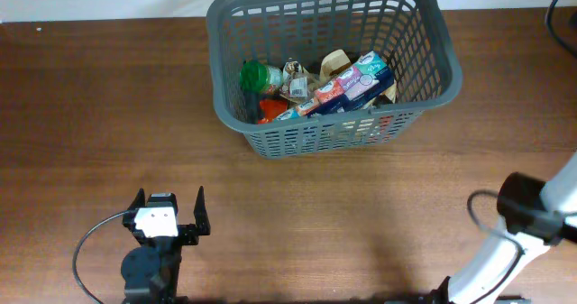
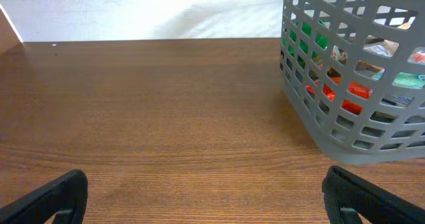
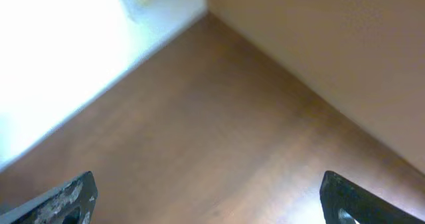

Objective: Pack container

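The dark grey lattice container (image 1: pixel 236 113) stands at the back middle of the table and holds a long pastel box (image 1: pixel 347 89), a green item (image 1: pixel 257 75), something orange-red (image 1: pixel 268 111) and some brown and white packets (image 1: pixel 311 77). It also shows at the right of the left wrist view (image 2: pixel 319 127). My left gripper (image 1: pixel 169 209) is open and empty near the front left, well short of the container; its fingers frame bare wood in the left wrist view (image 2: pixel 206 197). My right gripper (image 3: pixel 206 197) is open and empty; the right arm (image 1: pixel 532 218) is at the front right edge.
The brown wooden table (image 1: pixel 108 115) stretches left and in front of the container. A black cable (image 1: pixel 90 250) loops by the left arm. The right wrist view shows blurred wood and a pale wall.
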